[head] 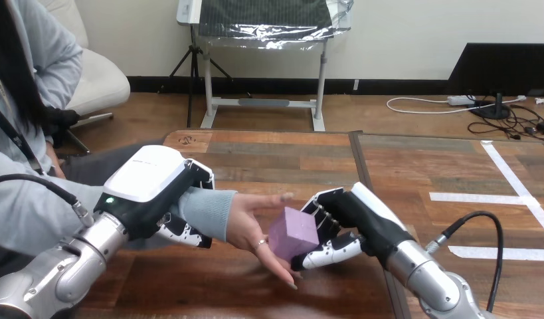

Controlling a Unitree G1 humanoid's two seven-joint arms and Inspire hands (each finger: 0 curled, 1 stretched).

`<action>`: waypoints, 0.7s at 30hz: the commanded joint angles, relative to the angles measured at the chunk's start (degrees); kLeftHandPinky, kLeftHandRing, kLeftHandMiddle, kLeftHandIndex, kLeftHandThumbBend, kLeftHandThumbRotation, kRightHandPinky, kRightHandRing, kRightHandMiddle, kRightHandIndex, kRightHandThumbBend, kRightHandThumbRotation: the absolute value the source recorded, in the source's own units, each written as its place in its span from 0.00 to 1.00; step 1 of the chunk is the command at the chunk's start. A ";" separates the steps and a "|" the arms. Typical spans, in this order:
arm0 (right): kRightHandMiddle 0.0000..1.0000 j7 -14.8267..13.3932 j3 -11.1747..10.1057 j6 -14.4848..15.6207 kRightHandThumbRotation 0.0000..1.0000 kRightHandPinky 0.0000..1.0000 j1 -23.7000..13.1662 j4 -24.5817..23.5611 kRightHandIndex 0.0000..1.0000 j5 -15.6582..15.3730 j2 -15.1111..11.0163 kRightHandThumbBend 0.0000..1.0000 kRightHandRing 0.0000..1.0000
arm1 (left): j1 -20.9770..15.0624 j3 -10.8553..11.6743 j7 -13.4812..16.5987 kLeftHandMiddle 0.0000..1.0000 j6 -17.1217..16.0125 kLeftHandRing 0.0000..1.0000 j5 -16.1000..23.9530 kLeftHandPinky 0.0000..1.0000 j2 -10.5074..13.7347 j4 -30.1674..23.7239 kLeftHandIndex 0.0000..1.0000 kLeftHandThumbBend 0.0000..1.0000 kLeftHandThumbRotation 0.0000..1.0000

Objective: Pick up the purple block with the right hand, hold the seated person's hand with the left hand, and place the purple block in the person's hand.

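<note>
Your right hand (352, 224) grips the purple cube block (293, 232), three o'clock of the person's hand (250, 222); your left hand (149, 185) curls round their half-hidden wrist (212, 212).

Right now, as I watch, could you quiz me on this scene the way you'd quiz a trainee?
1. True or false: the robot's right hand has its fingers and thumb closed on the purple block.
2. The robot's left hand is curled round the person's: A) wrist, B) elbow, C) fingertips?
3. Fill in: the block is held at the person's open ____.

Key: 1 true; 2 A; 3 palm.
</note>
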 commanded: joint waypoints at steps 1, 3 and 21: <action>0.46 -1.03 0.22 -1.53 0.00 0.38 -6.02 0.10 0.48 0.15 1.28 0.83 0.41 | -2.12 2.59 1.26 0.34 -0.28 0.29 -1.91 0.26 0.23 -4.34 0.35 0.88 0.00; 0.46 -0.98 0.35 -1.68 0.00 0.37 -6.08 0.32 0.48 0.11 1.54 0.83 0.41 | -2.12 2.57 1.42 0.34 -0.20 0.29 -1.79 0.26 0.22 -4.57 0.35 0.88 0.00; 0.46 -1.21 1.84 -0.87 0.00 0.38 -7.00 2.11 0.47 -1.51 3.94 0.83 0.41 | -1.52 3.19 0.78 0.33 -0.19 0.28 -2.79 0.26 -0.05 -6.64 0.35 0.89 0.00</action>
